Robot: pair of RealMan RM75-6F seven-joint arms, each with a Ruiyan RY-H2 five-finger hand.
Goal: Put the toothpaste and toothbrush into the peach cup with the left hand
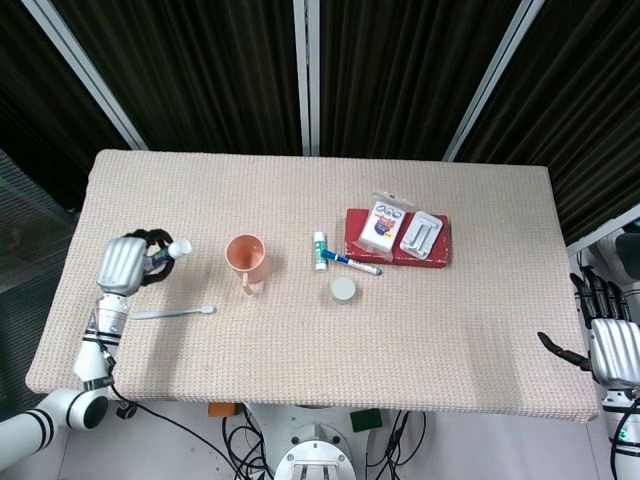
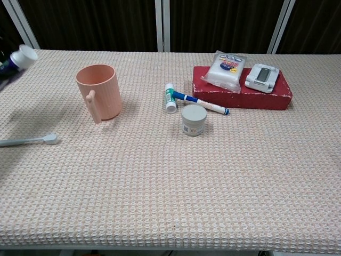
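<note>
My left hand (image 1: 125,264) grips the toothpaste tube (image 1: 170,251) and holds it up in the air left of the peach cup (image 1: 245,257). Its white cap (image 2: 23,55) points toward the cup. In the chest view only the cap end shows at the left edge; the hand itself is out of that frame. The toothbrush (image 1: 172,313) lies flat on the mat below the hand, its head (image 2: 50,138) toward the cup (image 2: 98,93). The cup stands upright with its handle facing the front. My right hand (image 1: 610,347) hangs open beyond the table's right edge.
A glue stick (image 1: 319,250), a blue pen (image 1: 352,263) and a small round jar (image 1: 343,290) lie right of the cup. Behind them sits a red box (image 1: 397,238) carrying a white packet (image 1: 383,224) and a grey device (image 1: 422,236).
</note>
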